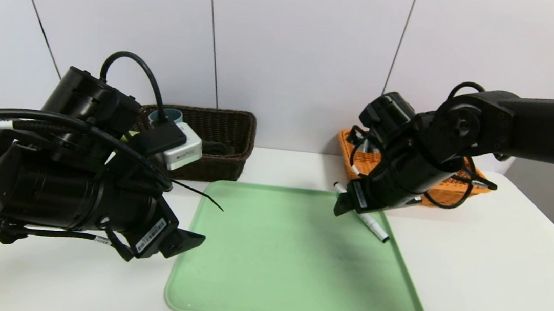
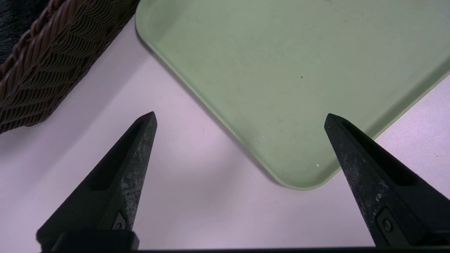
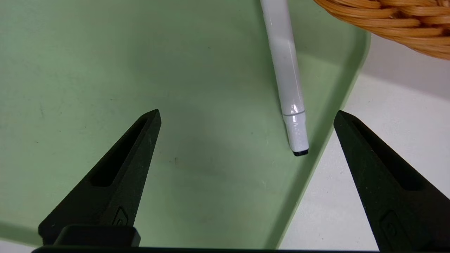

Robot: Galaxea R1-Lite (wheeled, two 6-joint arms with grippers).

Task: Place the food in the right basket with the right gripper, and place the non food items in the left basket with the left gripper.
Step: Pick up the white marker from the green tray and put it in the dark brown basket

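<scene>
Head view: a pale green tray [image 1: 297,260] lies on the white counter [image 1: 490,281] between two black robot arms. A thin white marker [image 1: 373,226] rests at the tray's far right corner, its dark-tipped end toward the right rim and its middle hidden behind the right end effector [image 1: 341,206], which hangs over that corner pointing steeply down. Behind that arm, the right basket [image 1: 451,186], of orange wicker, stands on the counter against the wall. The left end effector [image 1: 190,242] hovers at the tray's near left edge. Behind it the left basket [image 1: 217,139], of dark brown wicker, holds a blue-grey cup [image 1: 170,113], largely hidden by the arm; a dark shape lies beside it inside the basket. No bun can be seen from here.

Left wrist view: the left end effector [image 2: 240,117] is spread wide and grips nothing, one fingertip over bare counter [image 2: 197,182], the other over a rounded corner of the tray [image 2: 281,88]. The brown basket's woven wall [image 2: 52,63] stands apart from the tray.

Right wrist view: the right end effector [image 3: 246,116] is likewise spread wide and empty above the tray [image 3: 105,70]. The marker [image 3: 286,77] lies flat on the tray just inside its rim, between the two fingertips and touching neither. The orange basket's edge [image 3: 404,24] shows just beyond the tray corner.
</scene>
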